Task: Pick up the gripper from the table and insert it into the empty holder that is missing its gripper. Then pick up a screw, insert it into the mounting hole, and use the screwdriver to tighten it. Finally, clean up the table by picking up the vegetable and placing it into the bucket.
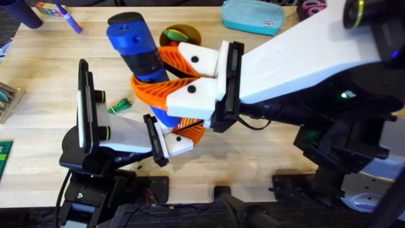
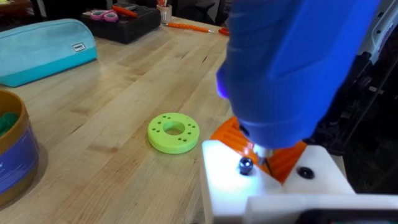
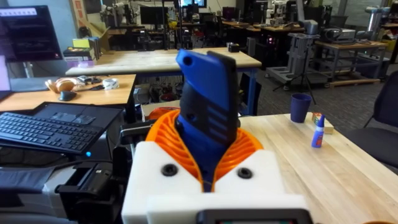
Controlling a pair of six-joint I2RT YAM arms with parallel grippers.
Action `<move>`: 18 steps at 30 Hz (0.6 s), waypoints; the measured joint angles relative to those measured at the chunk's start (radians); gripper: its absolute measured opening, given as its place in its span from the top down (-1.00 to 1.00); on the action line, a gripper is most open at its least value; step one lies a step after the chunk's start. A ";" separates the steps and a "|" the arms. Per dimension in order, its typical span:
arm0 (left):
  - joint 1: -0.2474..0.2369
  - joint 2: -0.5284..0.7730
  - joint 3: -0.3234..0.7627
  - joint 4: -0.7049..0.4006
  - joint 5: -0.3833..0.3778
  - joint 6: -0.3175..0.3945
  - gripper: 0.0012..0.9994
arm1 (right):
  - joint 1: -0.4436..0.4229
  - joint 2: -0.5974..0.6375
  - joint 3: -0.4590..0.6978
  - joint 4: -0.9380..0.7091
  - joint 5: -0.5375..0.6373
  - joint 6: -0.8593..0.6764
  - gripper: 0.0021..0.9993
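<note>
The blue screwdriver (image 1: 133, 38) stands tilted, tip down, with my right gripper (image 1: 152, 71) shut on it, orange ribbed fingers (image 3: 163, 134) wrapped round its body (image 3: 208, 106). Its lower end (image 2: 292, 62) comes down onto the white holder (image 2: 280, 186) at the end of my left arm (image 1: 174, 142). A dark screw head (image 2: 245, 165) shows on the holder just beside the tip. The orange gripper (image 2: 229, 134) sits in the holder behind the tip. The green vegetable (image 1: 119, 105) lies on the table left of the screwdriver.
The round bucket (image 1: 180, 31) stands at the back behind the screwdriver, large at one edge of the left wrist view (image 2: 15, 155). A green ring (image 2: 173, 132) lies on the wood. A teal pouch (image 1: 253, 16) sits at the back right.
</note>
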State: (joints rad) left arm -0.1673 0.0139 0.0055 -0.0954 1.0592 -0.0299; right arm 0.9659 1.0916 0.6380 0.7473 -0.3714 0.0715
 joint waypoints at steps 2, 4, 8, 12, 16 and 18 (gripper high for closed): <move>0.000 0.000 0.000 0.000 -0.001 0.000 0.98 | 0.000 0.000 0.000 -0.016 0.000 0.000 0.91; 0.000 0.000 0.000 -0.001 -0.001 -0.001 0.98 | -0.001 0.005 -0.003 -0.021 0.000 0.000 0.91; 0.000 0.000 0.000 -0.003 -0.001 -0.001 0.98 | -0.007 0.003 -0.009 0.022 0.007 0.000 0.91; 0.000 0.000 0.000 -0.003 -0.001 -0.001 0.98 | -0.016 -0.024 -0.009 0.029 0.024 0.000 0.91; 0.000 0.000 0.000 -0.003 -0.001 -0.001 0.98 | -0.020 -0.029 -0.009 0.024 0.036 0.000 0.91; 0.000 0.000 0.000 -0.003 -0.001 -0.001 0.98 | -0.020 -0.027 -0.009 0.024 0.037 0.000 0.91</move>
State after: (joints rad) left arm -0.1677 0.0139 0.0055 -0.0982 1.0584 -0.0307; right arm 0.9459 1.0647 0.6289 0.7715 -0.3341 0.0713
